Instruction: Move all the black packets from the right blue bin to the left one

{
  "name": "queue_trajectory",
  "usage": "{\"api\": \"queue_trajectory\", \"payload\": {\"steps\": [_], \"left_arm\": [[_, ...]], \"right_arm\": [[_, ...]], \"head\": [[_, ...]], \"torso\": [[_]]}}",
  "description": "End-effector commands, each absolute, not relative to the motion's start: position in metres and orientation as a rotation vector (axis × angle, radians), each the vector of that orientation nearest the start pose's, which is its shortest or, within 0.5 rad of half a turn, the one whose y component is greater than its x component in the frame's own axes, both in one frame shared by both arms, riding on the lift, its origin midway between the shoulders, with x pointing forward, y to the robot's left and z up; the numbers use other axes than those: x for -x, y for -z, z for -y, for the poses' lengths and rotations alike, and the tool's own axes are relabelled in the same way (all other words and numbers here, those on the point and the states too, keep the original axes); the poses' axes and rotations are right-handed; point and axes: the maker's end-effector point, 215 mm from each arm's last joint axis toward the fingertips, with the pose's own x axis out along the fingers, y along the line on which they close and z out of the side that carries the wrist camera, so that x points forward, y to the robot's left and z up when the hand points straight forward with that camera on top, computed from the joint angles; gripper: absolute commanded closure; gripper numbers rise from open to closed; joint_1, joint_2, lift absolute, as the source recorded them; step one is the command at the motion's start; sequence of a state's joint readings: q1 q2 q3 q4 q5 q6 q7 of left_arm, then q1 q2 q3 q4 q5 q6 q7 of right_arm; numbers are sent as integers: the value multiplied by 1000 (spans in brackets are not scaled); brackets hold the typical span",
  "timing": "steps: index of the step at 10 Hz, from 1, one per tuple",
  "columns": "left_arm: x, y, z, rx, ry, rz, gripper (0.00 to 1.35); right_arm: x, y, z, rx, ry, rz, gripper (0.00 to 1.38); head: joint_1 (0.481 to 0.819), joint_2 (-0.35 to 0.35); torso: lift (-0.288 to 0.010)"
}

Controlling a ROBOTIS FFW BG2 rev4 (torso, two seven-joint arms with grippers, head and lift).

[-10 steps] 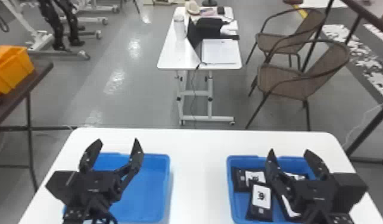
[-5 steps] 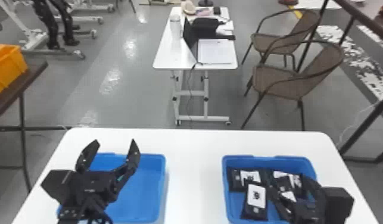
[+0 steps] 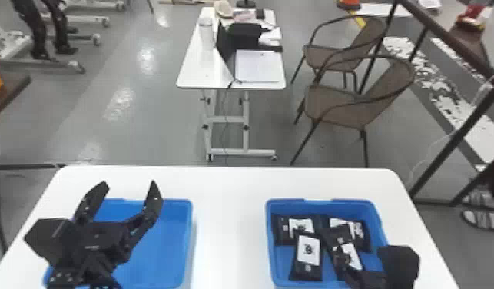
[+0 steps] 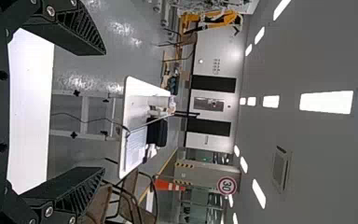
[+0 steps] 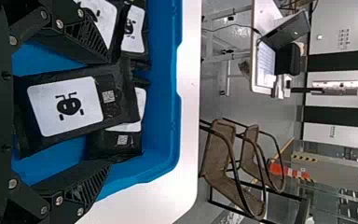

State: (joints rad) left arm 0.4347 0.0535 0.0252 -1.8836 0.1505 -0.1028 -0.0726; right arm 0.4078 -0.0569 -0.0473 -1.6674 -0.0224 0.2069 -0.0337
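In the head view my left gripper [image 3: 129, 183] stands open over the left blue bin [image 3: 191, 230]; in the left wrist view the open left gripper [image 4: 103, 111] has nothing between its fingers. My right gripper [image 3: 398, 265] is low at the front right of the right blue bin [image 3: 269, 242]. Several black packets with white labels lie in that bin, among them a front packet [image 3: 308, 257] and a back-left one [image 3: 284, 230]. In the right wrist view the right gripper [image 5: 108, 113] is open, with a black packet [image 5: 67, 108] lying between its fingers, gaps on both sides.
The white table [image 3: 230, 230] has bare surface between the two bins. Beyond its far edge stand a smaller white table [image 3: 192, 73] with a laptop and two brown chairs [image 3: 338, 103]. A dark table [image 3: 11, 84] is at the far left.
My right gripper has lowered into the right bin from above it, its fingers dipping toward the packets. The left gripper holds about the same place over its bin. The whole head view has shifted slightly.
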Motion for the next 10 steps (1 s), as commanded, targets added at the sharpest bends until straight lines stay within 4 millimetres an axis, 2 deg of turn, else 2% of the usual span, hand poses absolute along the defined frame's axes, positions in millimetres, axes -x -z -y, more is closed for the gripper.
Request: {"api": "queue_trajectory", "payload": {"steps": [1, 4, 7, 10], "left_arm": [[-461, 366, -238, 94, 57, -23, 139], [-462, 369, -236, 93, 70, -30, 139], [-463, 368, -234, 91, 85, -28, 139], [-469, 360, -224, 80, 147, -9, 139]], "right_arm": [[-408, 574, 283, 53, 67, -557, 246], [-419, 587, 283, 31, 56, -591, 246], [-420, 606, 282, 19, 46, -644, 243], [-430, 617, 279, -23, 40, -663, 243]], "head": [[695, -55], [695, -57], [695, -62], [695, -66]], "torso": [[0], [0], [0], [0]]}}
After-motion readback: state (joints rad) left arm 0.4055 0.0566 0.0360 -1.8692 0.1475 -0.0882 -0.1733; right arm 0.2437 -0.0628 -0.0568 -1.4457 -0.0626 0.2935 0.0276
